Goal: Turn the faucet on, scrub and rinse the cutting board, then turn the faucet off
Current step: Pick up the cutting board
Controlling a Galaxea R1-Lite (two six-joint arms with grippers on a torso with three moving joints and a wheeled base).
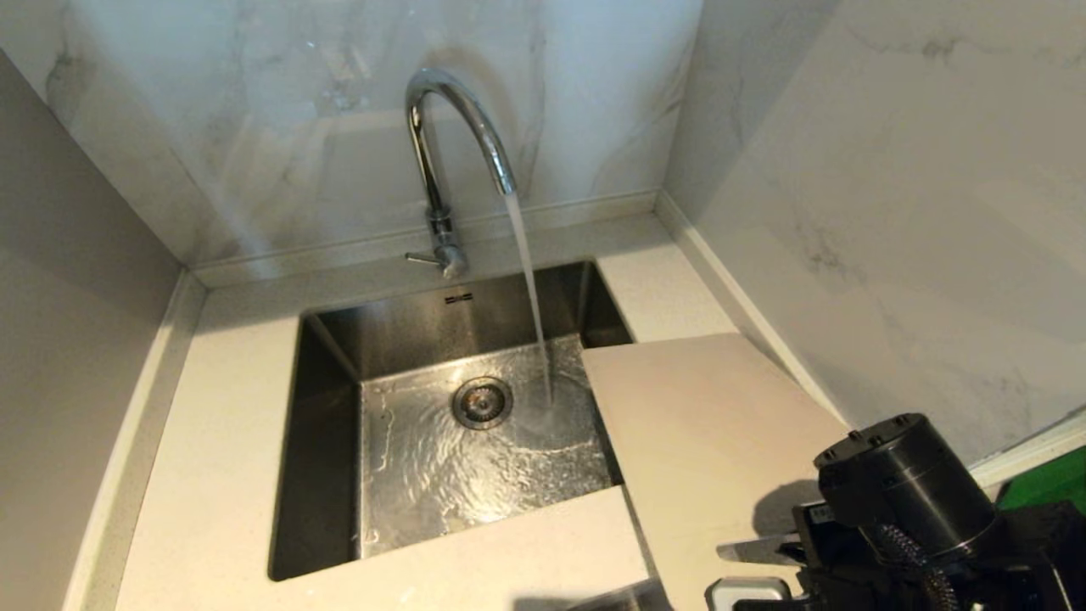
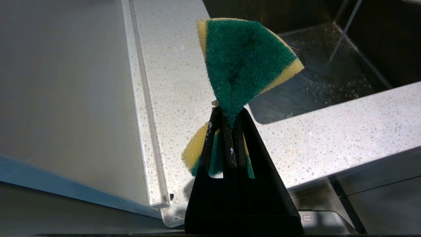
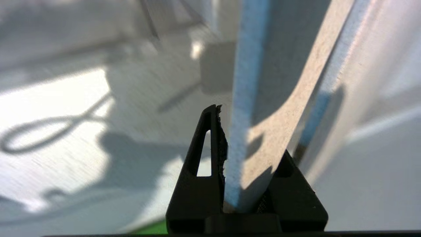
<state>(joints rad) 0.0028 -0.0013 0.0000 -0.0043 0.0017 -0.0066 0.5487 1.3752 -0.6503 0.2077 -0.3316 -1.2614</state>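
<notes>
With the faucet [image 1: 458, 127] running, my right gripper [image 3: 230, 154] clamps the cutting board [image 1: 713, 424] and my left gripper [image 2: 230, 131] pinches the sponge [image 2: 243, 62]; scrubbing, rinsing and shutoff remain.

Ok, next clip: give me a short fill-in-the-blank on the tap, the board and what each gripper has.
1. Water from the faucet is ____ into the sink.
2. The left gripper is shut on a green and yellow ____.
3. The right gripper is clamped on the edge of the ____.
4. In the head view the cutting board sits at the sink's ____ side, one corner over the basin.

Missing words: running; sponge; cutting board; right
</notes>
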